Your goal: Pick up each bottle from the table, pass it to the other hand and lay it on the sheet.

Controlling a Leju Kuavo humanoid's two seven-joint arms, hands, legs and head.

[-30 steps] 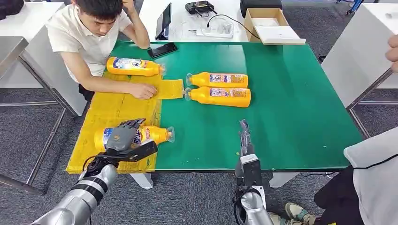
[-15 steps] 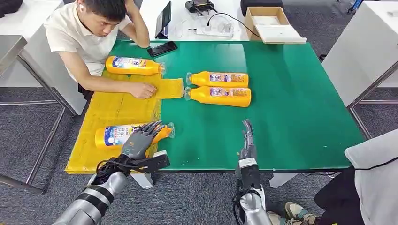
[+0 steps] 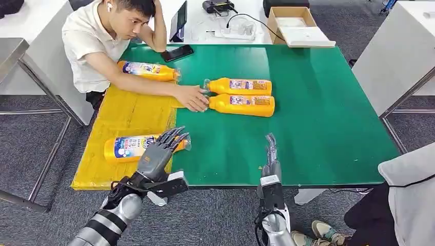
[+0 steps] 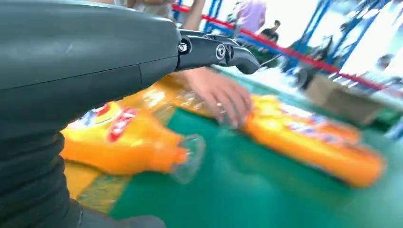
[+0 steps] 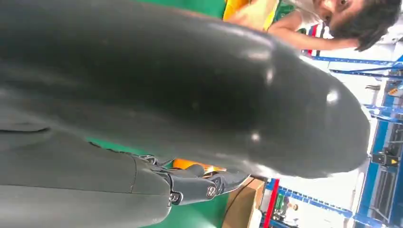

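A yellow bottle (image 3: 125, 147) lies on the yellow sheet (image 3: 123, 123) near the front; it is also in the left wrist view (image 4: 123, 142). My left hand (image 3: 159, 151) hovers over its capped end, fingers spread, holding nothing. A second bottle (image 3: 149, 70) lies at the sheet's far end. Two more bottles (image 3: 238, 86) (image 3: 241, 105) lie side by side on the green table (image 3: 318, 113). My right hand (image 3: 270, 154) is raised edge-on at the table's front edge, fingers straight, empty.
A person sits at the table's far left and reaches a hand (image 3: 192, 98) to the cap ends of the two bottles on the green. A phone (image 3: 177, 53) lies at the far edge. A cardboard box (image 3: 295, 25) stands beyond. Another person stands at the right.
My left hand has let go of the front bottle and drawn back to the right with fingers spread. The person's hand moved from the sheet to the two bottles on the green.
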